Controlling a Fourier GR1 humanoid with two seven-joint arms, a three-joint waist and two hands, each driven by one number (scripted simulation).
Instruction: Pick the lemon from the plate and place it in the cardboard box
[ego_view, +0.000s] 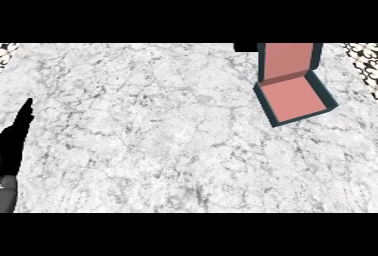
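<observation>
up at the view's top right stands the cardboard box (295, 100), its flap raised at the far side, dark walls low around a pink floor. left of the box and nearer than it, the marble counter (162, 130) spreads as open room. well left of the box, at the view's left edge, the left hand (11, 145) rests, fingers straight, pointing up.

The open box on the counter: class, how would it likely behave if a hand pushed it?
The box looks low-walled and flat-based, so it would probably slide on the counter rather than tip. Its upright lid stands tall, so a push there might swing it or tilt the box.
</observation>
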